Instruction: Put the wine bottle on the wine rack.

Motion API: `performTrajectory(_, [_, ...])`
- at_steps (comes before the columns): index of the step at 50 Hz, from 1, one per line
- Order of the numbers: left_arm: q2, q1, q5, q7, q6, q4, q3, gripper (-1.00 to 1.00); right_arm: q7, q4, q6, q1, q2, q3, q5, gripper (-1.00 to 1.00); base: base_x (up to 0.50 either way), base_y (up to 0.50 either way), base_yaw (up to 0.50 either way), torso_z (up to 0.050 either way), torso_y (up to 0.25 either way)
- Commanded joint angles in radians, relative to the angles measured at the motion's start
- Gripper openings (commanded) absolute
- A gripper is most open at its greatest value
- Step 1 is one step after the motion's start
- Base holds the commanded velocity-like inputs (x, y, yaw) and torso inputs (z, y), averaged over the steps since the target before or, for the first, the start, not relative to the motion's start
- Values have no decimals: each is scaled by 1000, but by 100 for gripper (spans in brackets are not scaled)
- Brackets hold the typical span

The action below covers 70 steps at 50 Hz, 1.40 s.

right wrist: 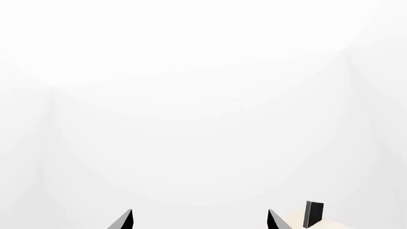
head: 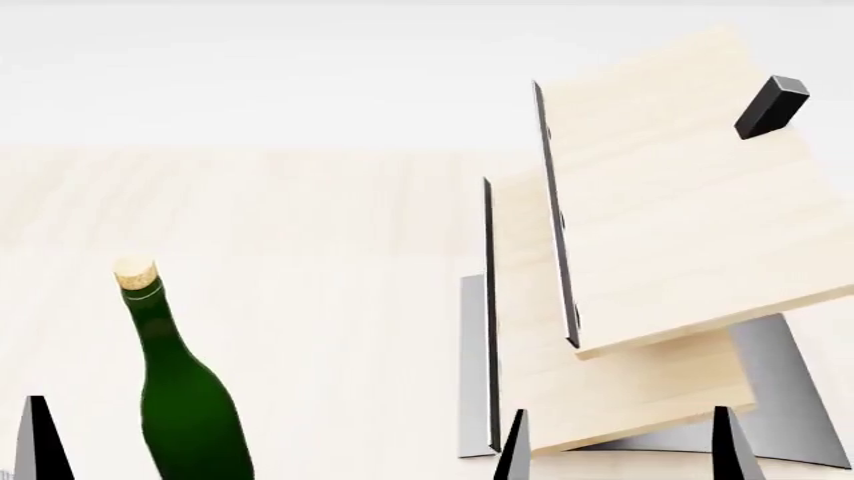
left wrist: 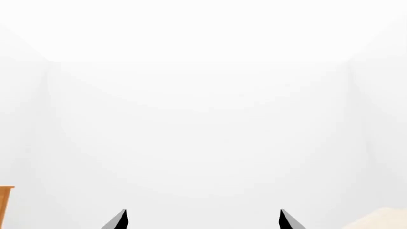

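The wine bottle (head: 194, 410) stands upright at the head view's lower left, dark green with a tan cork (head: 134, 270). The wine rack (head: 667, 230) rises at the right: two slanted light-wood boards, a black peg (head: 771, 106) and a grey base (head: 787, 390). My right gripper (head: 621, 445) is open in front of the rack's lower board, with nothing between its fingers. One finger (head: 40, 440) of my left gripper shows left of the bottle. The left gripper (left wrist: 203, 217) is open and empty in its wrist view. The right gripper (right wrist: 199, 218) faces white wall, with the peg (right wrist: 313, 214) beside it.
The light-wood tabletop (head: 267, 220) runs behind the bottle and the rack, with white wall beyond. An orange-brown cabinet edge (left wrist: 5, 205) shows in the left wrist view, and a pale wood corner (left wrist: 381, 219) on the opposite side.
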Motion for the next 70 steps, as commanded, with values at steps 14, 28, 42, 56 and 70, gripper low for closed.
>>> performTrajectory(14, [-6,-2,0,-8,-1,-1,6,100,6,0,0,1,6,-10,-6,100,0,-89,0,0,0])
performTrajectory(28, [-10,-4,0,-12,-3,0,11,100,9,12,12,5,5,-25,-47,100,0,-57,0,0,0])
performTrajectory(42, [-13,-5,2,-16,-2,-1,15,100,23,-17,102,32,-1,-33,-59,100,0,0,0,0,0])
performTrajectory(56, [-16,-7,0,-20,2,-7,19,100,37,-156,483,253,-36,-57,-22,100,0,0,0,0,0])
performTrajectory(70, [-22,-7,-5,-24,4,-5,19,100,-28,-192,856,589,-63,-74,66,100,0,0,0,0,0])
